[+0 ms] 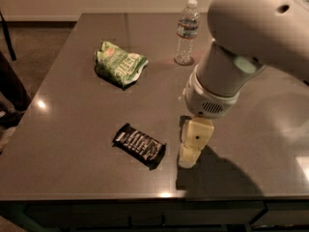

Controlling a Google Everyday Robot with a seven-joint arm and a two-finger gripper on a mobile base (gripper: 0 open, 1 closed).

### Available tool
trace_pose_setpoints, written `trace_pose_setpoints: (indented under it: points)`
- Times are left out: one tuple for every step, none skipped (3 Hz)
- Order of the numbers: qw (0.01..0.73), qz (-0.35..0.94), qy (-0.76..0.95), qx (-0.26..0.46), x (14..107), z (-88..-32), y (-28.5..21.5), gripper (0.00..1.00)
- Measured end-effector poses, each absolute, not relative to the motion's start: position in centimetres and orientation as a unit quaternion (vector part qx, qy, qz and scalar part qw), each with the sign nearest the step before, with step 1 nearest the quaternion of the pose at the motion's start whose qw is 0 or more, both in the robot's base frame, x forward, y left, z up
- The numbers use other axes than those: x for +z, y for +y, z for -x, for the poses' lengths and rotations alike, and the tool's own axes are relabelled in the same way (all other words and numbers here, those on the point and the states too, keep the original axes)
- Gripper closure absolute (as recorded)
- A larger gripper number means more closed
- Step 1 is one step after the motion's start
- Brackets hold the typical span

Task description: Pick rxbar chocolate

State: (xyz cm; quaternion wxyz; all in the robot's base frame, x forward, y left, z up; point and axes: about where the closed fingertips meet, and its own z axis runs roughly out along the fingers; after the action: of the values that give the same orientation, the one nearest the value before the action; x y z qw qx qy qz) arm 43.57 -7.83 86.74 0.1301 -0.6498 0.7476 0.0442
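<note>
I see my gripper (187, 157) low over the worktop (72, 129), just right of the rxbar chocolate (139, 145); whether it's spread, I cannot tell.

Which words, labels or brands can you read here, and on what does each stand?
No text can be read for certain.
rxbar chocolate: white lettering, too blurred to read.
green snack bag: print too blurred to read.
water bottle: label too small to read.
gripper, low over the table beside the bar: no marking visible.
</note>
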Motion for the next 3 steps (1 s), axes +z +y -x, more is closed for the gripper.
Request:
trace_pose_setpoints:
  points:
    - [0.133,0.666,0.732,0.061,84.6,-42.4,-3.8,0.00]
    - [0.137,0.685,0.712,0.075,82.6,-41.8,0.4,0.00]
    - [0.140,0.691,0.704,0.082,82.0,-41.9,2.3,0.00]
